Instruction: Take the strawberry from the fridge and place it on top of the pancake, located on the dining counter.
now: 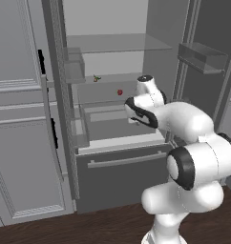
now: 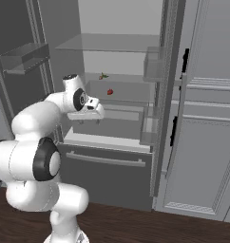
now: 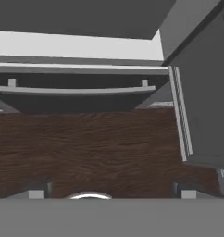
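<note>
One relation governs what we do next, and we take the fridge (image 1: 112, 143) as our landmark: both its doors stand open, and at the left of its pale interior, on the middle glass shelf, lies a small yellowish-green item (image 1: 96, 78); to the right of that, and nearer the front of the same shelf, sits the strawberry (image 1: 120, 92), a tiny red dot, apart from the other item. Further right again, at the front edge of the fridge opening, we have our gripper (image 2: 91, 119), lower than the berry and nearer the room than it. In the hand view the finger tips (image 3: 37, 192) stand spread wide with nothing between them, and they look down at the bottom drawer handle (image 3: 77, 90) and the wood floor (image 3: 86, 148). So we judge the berry lies up, inward and to the left of the jaws; the hand must tilt up and reach deeper into the fridge; the berry is too small to show any long axis
</note>
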